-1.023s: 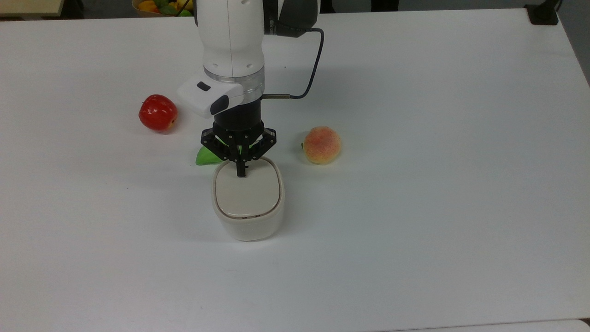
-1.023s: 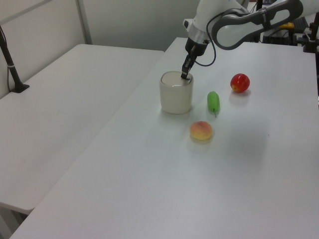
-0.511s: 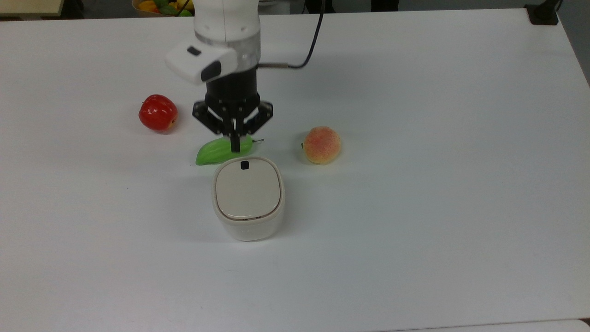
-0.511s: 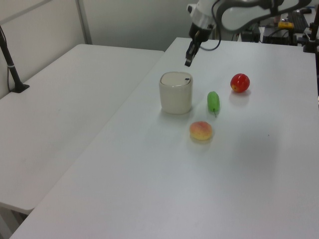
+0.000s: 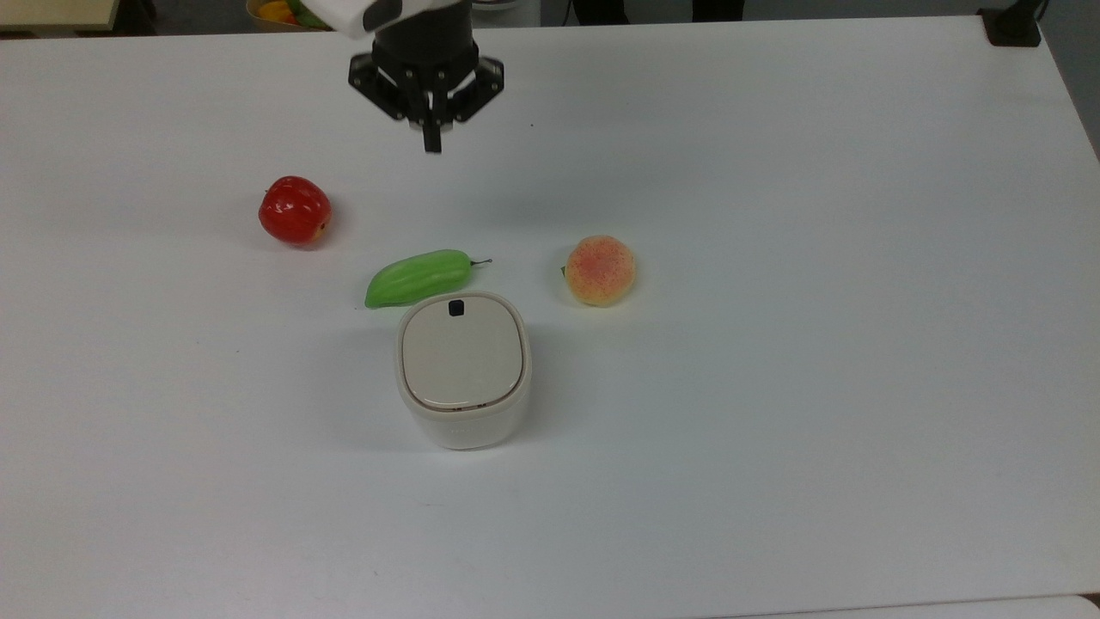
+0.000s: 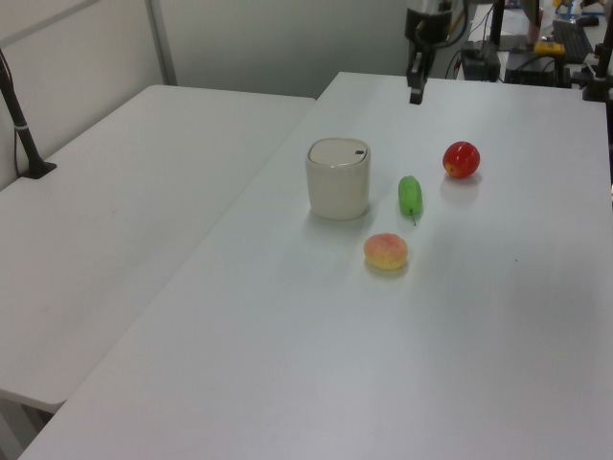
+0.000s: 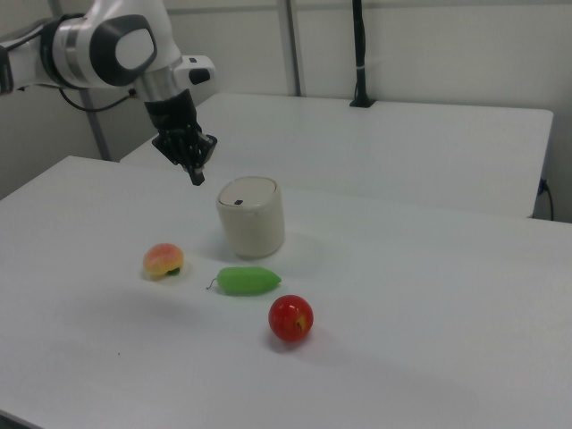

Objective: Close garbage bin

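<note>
1. Gripper point(image 5: 432, 142) w/ fingers pressed together, nothing held; raised high, well apart from garbage bin point(image 5: 462, 371), toward top view's upper edge.
2. Bin upright mid-table point(image 5: 859, 344); beige lid point(image 5: 462, 352) lying flat, flush w/ rim, black button point(image 5: 456, 307) showing. Looks closed already.
3. Green fruit point(image 5: 418, 277) just beside bin; peach point(image 5: 600, 270) near; apple point(image 5: 295, 210) further off.
4. Risks, as judged: lid maybe not latched, could spring up; button bumped on any return pass would pop it open; low sweep could knock fruit.
5. No brand, label or writing readable anywhere.

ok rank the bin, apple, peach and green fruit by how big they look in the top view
1. garbage bin, clearly largest
2. green fruit, longest but slim
3. peach and red apple, look about alike
</note>
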You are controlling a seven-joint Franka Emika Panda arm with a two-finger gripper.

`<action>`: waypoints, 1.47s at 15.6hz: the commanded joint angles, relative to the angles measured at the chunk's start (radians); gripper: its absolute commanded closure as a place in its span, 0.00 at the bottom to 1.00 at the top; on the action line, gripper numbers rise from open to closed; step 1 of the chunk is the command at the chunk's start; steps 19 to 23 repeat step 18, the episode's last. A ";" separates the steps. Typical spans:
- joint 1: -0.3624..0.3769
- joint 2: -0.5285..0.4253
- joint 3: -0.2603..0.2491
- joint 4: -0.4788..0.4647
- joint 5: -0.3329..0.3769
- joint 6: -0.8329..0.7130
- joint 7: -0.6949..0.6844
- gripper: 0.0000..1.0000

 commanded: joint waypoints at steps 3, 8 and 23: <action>-0.021 -0.105 -0.005 -0.063 -0.041 -0.098 -0.013 0.98; -0.044 -0.125 -0.004 -0.065 -0.042 -0.139 -0.015 0.01; -0.067 -0.126 -0.004 -0.059 -0.041 -0.133 -0.007 0.00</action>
